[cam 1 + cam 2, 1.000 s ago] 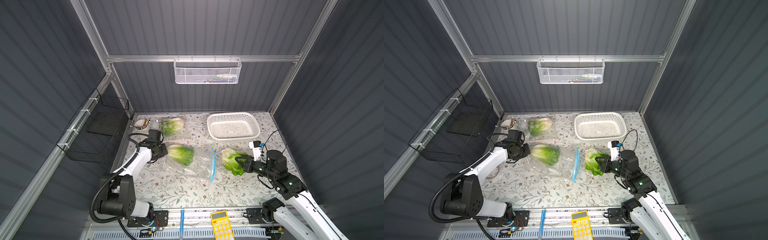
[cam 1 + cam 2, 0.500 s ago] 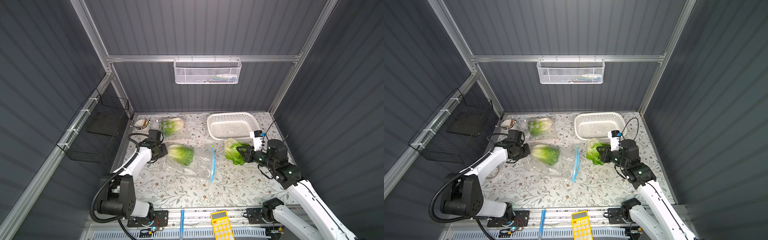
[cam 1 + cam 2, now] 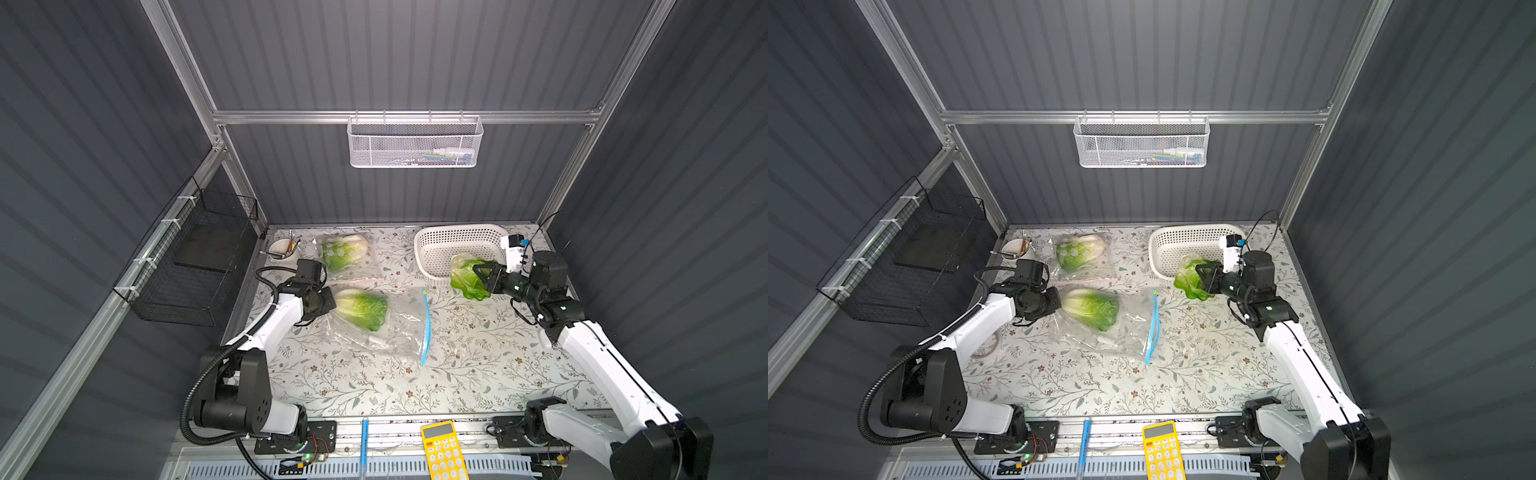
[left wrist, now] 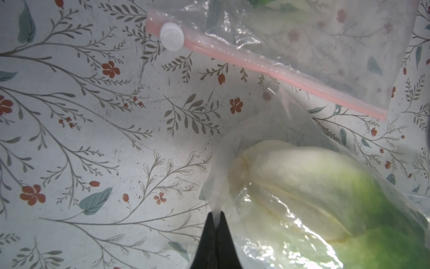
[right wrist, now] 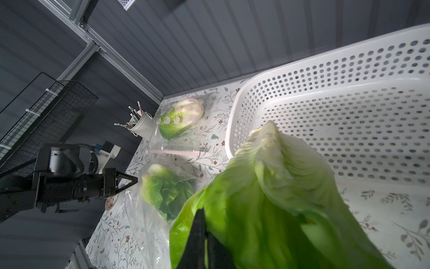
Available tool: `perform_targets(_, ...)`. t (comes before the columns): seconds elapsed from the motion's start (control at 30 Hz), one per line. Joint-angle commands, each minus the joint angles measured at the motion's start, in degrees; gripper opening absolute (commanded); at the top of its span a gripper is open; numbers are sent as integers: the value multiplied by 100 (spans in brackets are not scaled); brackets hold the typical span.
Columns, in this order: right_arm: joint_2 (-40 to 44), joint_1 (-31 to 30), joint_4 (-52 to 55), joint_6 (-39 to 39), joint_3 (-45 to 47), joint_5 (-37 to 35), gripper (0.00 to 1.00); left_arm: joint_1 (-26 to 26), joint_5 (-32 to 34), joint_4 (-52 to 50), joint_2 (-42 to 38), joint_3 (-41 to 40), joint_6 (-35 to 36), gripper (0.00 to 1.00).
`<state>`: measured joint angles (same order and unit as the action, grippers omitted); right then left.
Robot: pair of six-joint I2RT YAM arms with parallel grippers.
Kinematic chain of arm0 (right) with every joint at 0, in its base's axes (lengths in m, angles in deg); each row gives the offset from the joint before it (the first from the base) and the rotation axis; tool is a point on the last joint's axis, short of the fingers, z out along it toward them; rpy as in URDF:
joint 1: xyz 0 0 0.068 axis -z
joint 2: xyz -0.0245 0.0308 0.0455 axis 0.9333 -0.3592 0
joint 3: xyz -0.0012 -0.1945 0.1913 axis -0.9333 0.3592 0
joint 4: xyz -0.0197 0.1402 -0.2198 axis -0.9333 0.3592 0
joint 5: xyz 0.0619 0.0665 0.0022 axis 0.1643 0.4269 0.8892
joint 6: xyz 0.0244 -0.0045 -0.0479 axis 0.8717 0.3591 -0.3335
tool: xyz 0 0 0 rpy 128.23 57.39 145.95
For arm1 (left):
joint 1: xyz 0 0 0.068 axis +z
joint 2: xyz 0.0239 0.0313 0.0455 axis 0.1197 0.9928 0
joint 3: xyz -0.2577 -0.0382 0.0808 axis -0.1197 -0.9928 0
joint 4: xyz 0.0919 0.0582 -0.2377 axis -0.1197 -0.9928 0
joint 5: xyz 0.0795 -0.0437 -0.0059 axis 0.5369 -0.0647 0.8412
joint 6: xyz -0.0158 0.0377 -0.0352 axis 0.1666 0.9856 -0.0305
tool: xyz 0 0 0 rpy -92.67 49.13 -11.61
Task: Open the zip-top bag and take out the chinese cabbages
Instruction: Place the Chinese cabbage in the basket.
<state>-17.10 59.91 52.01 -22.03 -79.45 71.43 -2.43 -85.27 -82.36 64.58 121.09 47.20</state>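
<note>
Both top views: bright, even light falls from overhead onto the floral table (image 3: 478, 374), strongest toward its near edge. The ribbed grey walls (image 3: 415, 62) stay dim, and the wide lens splays their ribs outward at the corners; my arms cast only soft shadows. Left wrist view: white glare streaks the clear zip-top bag (image 4: 256, 242), the bagged cabbage (image 4: 302, 177) is soft and out of focus, and my left fingers (image 4: 207, 244) read as an unlit black wedge, while the table print is sharp. Right wrist view: the held cabbage (image 5: 279, 198) is blurred and strongly lit, my right fingers (image 5: 195, 233) are dark, and the white basket (image 5: 349, 104) is crisp.
</note>
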Motion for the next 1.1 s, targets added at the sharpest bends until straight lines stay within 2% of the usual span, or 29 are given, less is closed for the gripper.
perform_targets(0.0,-379,110,-491,-143,-411,321,0,34,-71,-110,-22,127,92,0)
perform_targets(0.47,-2165,201,-1331,338,-1344,696,0,34,-51,-102,-7,122,145,0)
perform_targets(0.83,-3577,207,-2427,1382,-1908,952,0,34,-35,-71,2,102,198,0)
perform_targets(1.07,-3906,183,-2761,1560,-1834,544,0,34,-162,-33,29,94,202,0)
